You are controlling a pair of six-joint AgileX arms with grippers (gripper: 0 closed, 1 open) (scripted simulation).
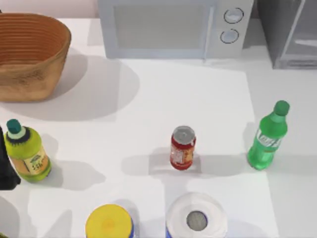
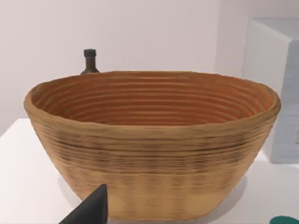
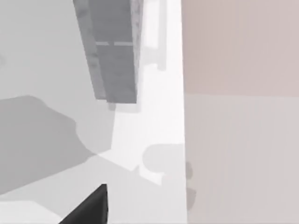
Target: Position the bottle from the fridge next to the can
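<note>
The fridge (image 1: 292, 34) stands at the surface's (image 1: 148, 99) far right corner. The bottle (image 1: 267, 136) stands upright on the surface, well right of the can (image 1: 183, 148), far from the left gripper (image 2: 91, 207), whose opening I cannot tell.

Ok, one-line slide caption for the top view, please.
Slim green plastic soda bottle stands upright on the white table, right of and apart from the small red drink can; grey glass-doored fridge behind.
</note>
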